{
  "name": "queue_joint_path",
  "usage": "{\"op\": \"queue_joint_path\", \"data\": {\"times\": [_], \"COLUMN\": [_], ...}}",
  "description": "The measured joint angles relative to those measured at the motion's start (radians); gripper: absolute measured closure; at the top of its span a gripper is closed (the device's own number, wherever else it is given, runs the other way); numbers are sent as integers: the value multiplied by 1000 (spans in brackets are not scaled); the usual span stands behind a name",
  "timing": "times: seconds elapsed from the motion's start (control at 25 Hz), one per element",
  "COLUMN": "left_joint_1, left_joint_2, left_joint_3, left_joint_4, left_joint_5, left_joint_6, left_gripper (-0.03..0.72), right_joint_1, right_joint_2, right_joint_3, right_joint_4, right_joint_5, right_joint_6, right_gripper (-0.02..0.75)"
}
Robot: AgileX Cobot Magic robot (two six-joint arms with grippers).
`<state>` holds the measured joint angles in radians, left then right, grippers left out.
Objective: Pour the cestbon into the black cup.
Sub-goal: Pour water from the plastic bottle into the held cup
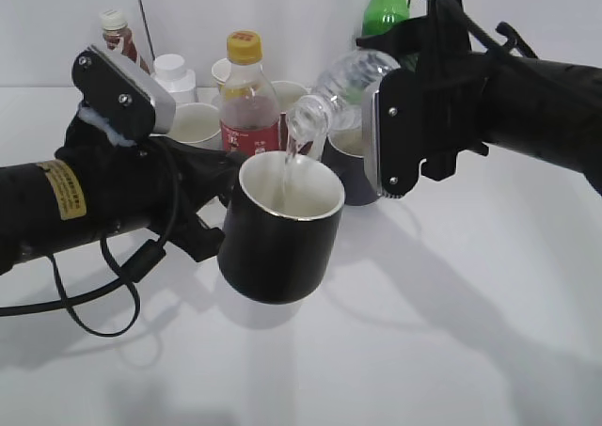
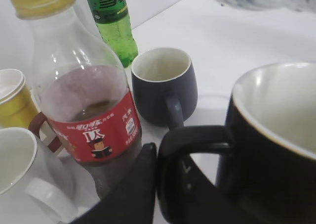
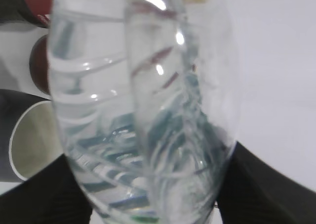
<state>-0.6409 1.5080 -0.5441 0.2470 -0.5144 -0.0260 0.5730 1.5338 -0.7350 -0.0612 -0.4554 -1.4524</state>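
Note:
My right gripper (image 1: pixel 390 125) is shut on the cestbon (image 1: pixel 343 83), a clear bottle tilted neck-down to the left. A thin stream of water runs from its mouth into the black cup (image 1: pixel 282 228). The bottle fills the right wrist view (image 3: pixel 148 110) between the two fingers (image 3: pixel 153 204). My left gripper (image 1: pixel 212 224) is shut on the black cup's loop handle and holds the cup above the table. In the left wrist view the cup (image 2: pixel 271 150) is at the right and the fingers (image 2: pixel 158 184) clamp its handle. The cup's white inside shows.
Behind the cup stand a red-labelled cola bottle (image 1: pixel 249 97), a dark grey-blue mug (image 2: pixel 163 85), a tall green soda bottle (image 1: pixel 386 7), white cups (image 1: pixel 198 120) and a white-capped jar (image 1: pixel 174 73). A dark red mug (image 3: pixel 39 63) shows in the right wrist view.

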Motion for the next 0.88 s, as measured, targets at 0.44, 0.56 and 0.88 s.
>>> {"op": "queue_joint_path", "data": {"times": [0.44,0.56,0.88], "left_joint_1": [0,0,0], "left_joint_2": [0,0,0], "left_joint_3": [0,0,0], "left_joint_4": [0,0,0], "left_joint_5": [0,0,0], "left_joint_6": [0,0,0], "left_gripper": [634,634,634], "right_joint_1": [0,0,9], "right_joint_2": [0,0,0], "right_joint_3": [0,0,0], "right_joint_4": [1,43,124], "right_joint_5": [-15,-10,153], "right_joint_6": [-5,-5,234], "right_gripper": [253,253,253]}}
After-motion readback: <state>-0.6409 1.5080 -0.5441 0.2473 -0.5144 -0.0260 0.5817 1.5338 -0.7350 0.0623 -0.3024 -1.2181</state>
